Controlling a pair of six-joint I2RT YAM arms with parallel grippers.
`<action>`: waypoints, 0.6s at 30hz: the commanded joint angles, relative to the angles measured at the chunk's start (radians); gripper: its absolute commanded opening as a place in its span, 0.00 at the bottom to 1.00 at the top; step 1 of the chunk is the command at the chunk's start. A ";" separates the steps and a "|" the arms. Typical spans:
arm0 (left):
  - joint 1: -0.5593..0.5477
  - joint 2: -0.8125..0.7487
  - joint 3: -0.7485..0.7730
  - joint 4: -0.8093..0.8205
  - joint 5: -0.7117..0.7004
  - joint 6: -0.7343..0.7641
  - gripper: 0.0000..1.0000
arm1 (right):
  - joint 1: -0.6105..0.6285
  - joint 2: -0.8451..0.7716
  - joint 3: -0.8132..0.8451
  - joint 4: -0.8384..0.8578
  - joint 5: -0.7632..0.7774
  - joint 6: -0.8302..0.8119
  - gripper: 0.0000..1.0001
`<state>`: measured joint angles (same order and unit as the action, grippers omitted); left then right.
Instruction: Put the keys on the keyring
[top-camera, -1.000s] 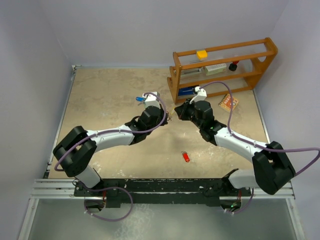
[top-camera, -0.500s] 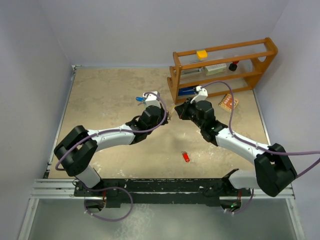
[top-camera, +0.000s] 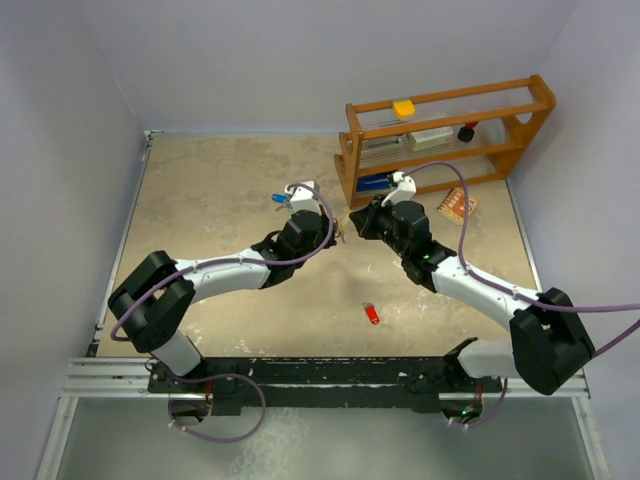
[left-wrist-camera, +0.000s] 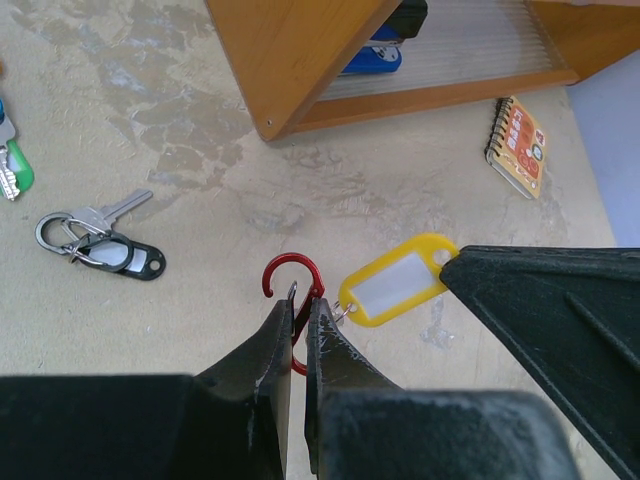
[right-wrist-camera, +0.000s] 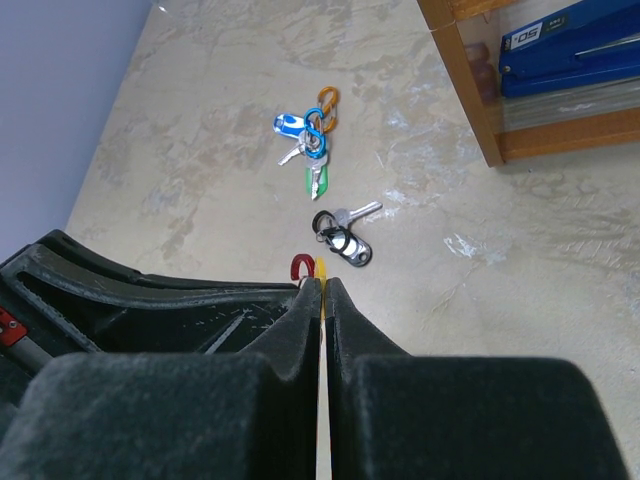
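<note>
Left wrist: left pincer (left-wrist-camera: 300, 310) pinches red clip (left-wrist-camera: 283, 268); right pincer (left-wrist-camera: 458, 268) clamps yellow key tag (left-wrist-camera: 395, 288), slanting lower-left to upper-right.

Open tabletop (top-camera: 200, 210) stretches left of the wooden rack (top-camera: 445, 104), interrupted by a black-tagged key (left-wrist-camera: 120, 255) near the rack's corner and a blue-and-green key bunch (right-wrist-camera: 310, 140) farther left.

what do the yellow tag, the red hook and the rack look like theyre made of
Yellow tag: glossy plastic, probably, with a white paper-like insert. Red hook: thin with a sheen, likely coated metal, possibly plastic. Rack: varnished wood by its smooth orange-brown boards.
</note>
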<state>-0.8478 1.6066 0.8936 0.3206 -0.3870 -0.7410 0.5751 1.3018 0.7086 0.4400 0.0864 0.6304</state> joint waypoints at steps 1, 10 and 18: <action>-0.007 0.009 0.044 0.055 -0.018 -0.006 0.00 | 0.000 -0.028 0.013 0.043 -0.008 0.012 0.00; -0.007 0.018 0.053 0.057 -0.025 -0.004 0.00 | 0.000 -0.035 0.003 0.045 -0.014 0.014 0.00; -0.006 0.011 0.048 0.058 -0.041 -0.002 0.00 | -0.001 -0.050 -0.006 0.040 -0.011 0.014 0.00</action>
<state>-0.8478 1.6238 0.9062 0.3298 -0.4030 -0.7410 0.5751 1.2884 0.7063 0.4400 0.0830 0.6373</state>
